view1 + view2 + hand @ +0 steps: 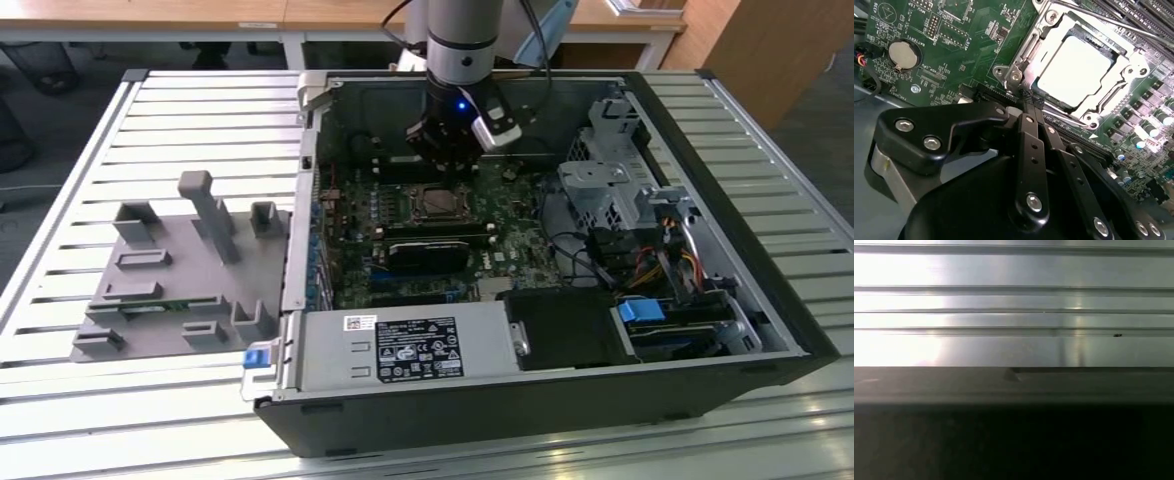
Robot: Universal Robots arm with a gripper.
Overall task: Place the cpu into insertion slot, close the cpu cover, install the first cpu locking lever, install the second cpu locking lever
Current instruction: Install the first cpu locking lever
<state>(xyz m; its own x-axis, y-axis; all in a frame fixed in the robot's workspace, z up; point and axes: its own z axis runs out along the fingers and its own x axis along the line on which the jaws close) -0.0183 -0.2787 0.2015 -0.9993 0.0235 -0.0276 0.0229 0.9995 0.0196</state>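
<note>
Black gripper [1030, 102] linkage fills the near field of the second wrist view; fingers drawn together to a narrow point, nothing visibly held, tip right at the near corner of the insertion slot [1079, 70]. Cpu [1074, 67] already sits in the slot, bright metal top showing through the square opening of the cpu cover [1114, 92], which looks folded down flat around it. A thin locking lever [1104, 20] runs along the far edge of the socket, whether it's latched can't be told. Socket lies straight ahead of the fingertips, just past them. Exterior view: gripper [441, 165] hangs just above the socket [438, 203] inside the open pc case [747, 250]; memory slots [430, 232] just beside it, little room sideways
</note>
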